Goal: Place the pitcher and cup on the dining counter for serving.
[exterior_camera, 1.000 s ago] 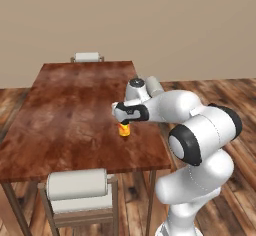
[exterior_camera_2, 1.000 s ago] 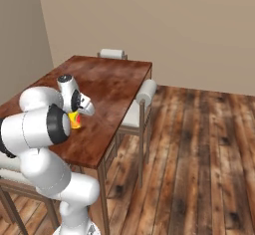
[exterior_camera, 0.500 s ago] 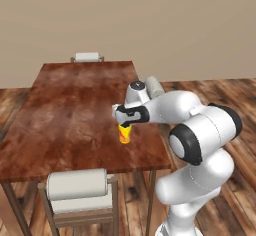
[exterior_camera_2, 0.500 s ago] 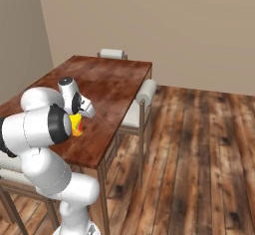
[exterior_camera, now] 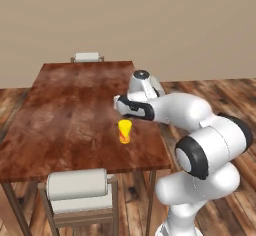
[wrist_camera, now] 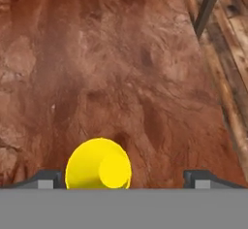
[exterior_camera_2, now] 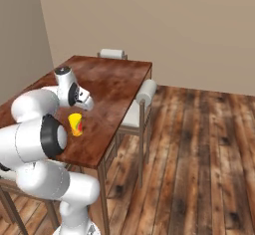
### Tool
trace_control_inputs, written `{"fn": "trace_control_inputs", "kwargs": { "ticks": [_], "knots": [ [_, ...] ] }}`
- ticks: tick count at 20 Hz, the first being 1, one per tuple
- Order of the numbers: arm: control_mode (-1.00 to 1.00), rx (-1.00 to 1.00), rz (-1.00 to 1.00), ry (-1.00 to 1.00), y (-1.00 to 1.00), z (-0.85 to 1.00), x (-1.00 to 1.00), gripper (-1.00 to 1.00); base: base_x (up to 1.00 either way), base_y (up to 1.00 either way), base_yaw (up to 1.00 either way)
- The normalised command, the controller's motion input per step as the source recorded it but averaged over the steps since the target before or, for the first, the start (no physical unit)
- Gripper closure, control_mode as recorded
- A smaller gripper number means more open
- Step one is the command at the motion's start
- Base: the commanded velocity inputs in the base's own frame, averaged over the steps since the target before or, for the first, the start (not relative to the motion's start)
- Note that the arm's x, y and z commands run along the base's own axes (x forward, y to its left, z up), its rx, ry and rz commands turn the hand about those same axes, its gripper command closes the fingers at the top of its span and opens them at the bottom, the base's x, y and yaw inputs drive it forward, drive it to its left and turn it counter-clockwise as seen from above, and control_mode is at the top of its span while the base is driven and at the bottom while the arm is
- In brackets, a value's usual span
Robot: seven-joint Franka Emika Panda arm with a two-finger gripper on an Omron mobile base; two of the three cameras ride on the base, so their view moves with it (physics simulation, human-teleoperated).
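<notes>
Seen from the left base: lets go of the cup [exterior_camera: 124, 131] within the last second, where a second ago grips it low over the counter [exterior_camera: 70, 110]. Now hangs the gripper [exterior_camera: 122, 114] just above and slightly to the far side of the cup, clear of it. Leaves the cup upright on the wood, near the right edge and toward the near end, with a stool [exterior_camera: 77, 185] tucked in below the near edge. Seen from the right base: finds the same cup [exterior_camera_2: 75, 124] standing alone on the counter [exterior_camera_2: 114, 84], red mark facing the camera, with the gripper [exterior_camera_2: 84, 104] lifted above and beyond it and nothing between the two; places another stool [exterior_camera_2: 144, 92] along the counter's right side. Seen from the hand: looks straight down into the yellow mouth of the cup [wrist_camera: 99, 164], with both fingertips [wrist_camera: 46, 177] spread wide at the bottom corners; sets the gripper [wrist_camera: 123, 178] released, the left tip just beside the rim and the right tip well apart from it, touching nothing that can be made out. Means, as a judgement, half the task done: cup delivered to the counter [wrist_camera: 145, 53] and stable. Calls next for a straight lift clear so as not to tip the cup, then for fetching the pitcher.
</notes>
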Motion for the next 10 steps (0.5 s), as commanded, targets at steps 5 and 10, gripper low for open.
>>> {"fn": "trace_control_inputs", "kwargs": {
  "ticks": [5, 10],
  "knots": [
    [-1.0, 0.0, 0.1, 0.0, -0.35, 0.43, -0.91, -1.0, 0.0, 0.0, 0.0],
    [-1.0, 0.0, 0.19, 0.0, -0.35, 0.23, -1.0, -1.0, 0.0, 0.0, 0.0]
  ]
}}
